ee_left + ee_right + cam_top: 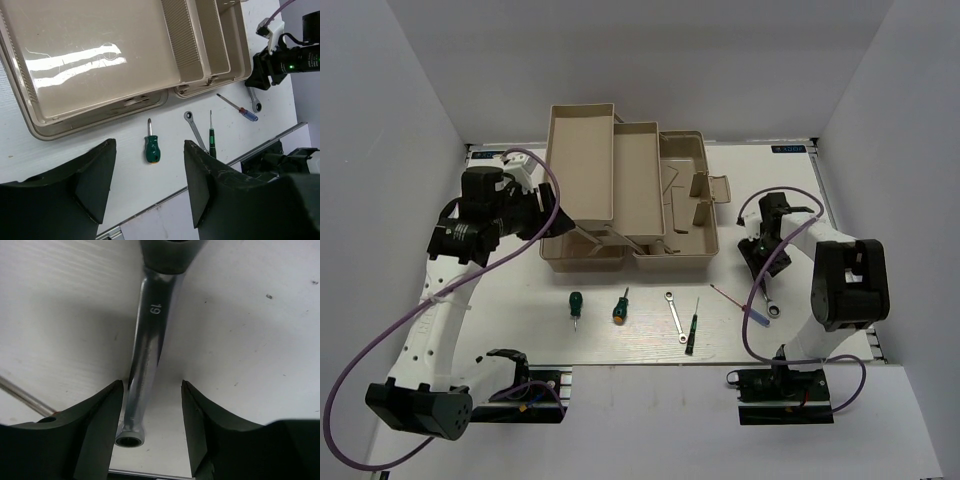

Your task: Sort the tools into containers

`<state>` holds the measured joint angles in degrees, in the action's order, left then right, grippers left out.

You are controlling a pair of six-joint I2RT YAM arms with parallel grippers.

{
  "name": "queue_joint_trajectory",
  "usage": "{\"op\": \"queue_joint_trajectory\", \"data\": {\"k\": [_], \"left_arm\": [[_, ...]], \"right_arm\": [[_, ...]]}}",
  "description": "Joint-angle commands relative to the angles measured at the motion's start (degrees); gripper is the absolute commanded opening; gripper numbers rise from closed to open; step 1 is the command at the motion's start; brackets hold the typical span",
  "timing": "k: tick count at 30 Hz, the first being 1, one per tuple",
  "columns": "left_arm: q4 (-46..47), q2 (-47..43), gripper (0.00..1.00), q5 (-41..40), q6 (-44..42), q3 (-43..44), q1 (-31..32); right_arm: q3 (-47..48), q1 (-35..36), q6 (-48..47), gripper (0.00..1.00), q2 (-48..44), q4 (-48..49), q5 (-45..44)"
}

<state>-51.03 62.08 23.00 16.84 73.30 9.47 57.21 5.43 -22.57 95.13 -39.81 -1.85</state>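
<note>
Six tools lie on the white table in front of the toolbox: two green stubby screwdrivers [575, 303] [621, 306], a silver wrench [675, 316], a black precision screwdriver [692, 328], a red one with a blue handle [740, 302] and a second silver wrench [772, 306]. My right gripper [765, 270] is low over that second wrench [147, 355]. It is open [151, 390], with the shaft between the fingers, close to the left one. My left gripper [538, 218] is open and empty [149, 150], high above the beige trays [100, 60].
The toolbox [685, 215] stands at the table's middle back with its beige trays [582, 160] fanned open to the left. White walls close in the left, right and back. A metal rail [650, 368] runs along the near edge between the arm bases.
</note>
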Motion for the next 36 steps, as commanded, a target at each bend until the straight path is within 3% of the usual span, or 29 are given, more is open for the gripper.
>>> {"op": "queue_joint_trajectory", "data": {"k": [1, 11, 21, 25, 26, 36], "left_arm": [[-0.83, -0.91, 0.67, 0.55, -1.02, -0.78, 0.46], [0.22, -1.53, 0.66, 0.55, 0.56, -2.11, 2.03], [0.22, -1.0, 0.62, -0.77, 2.85, -0.88, 4.15], [0.75, -0.48, 0.6, -1.38, 4.07, -0.88, 5.28], [0.75, -0.47, 0.6, -1.38, 4.08, -0.88, 5.29], [2.5, 1.2, 0.57, -2.44, 4.08, -0.35, 9.24]], "right_arm": [[0.45, 0.46, 4.1, 0.56, 1.37, 1.23, -3.43], [-2.1, 0.28, 8.33, 0.54, 4.44, 5.01, 1.23], [-4.74, 0.02, 10.79, 0.28, 6.91, 10.45, 3.52], [-5.27, -0.16, 10.79, 0.12, 7.61, 11.24, 3.96], [-5.53, -0.07, 10.88, 0.01, 7.61, 11.51, 4.04], [-1.14, -2.18, 11.76, 0.0, 2.79, 9.49, 4.74]]}}
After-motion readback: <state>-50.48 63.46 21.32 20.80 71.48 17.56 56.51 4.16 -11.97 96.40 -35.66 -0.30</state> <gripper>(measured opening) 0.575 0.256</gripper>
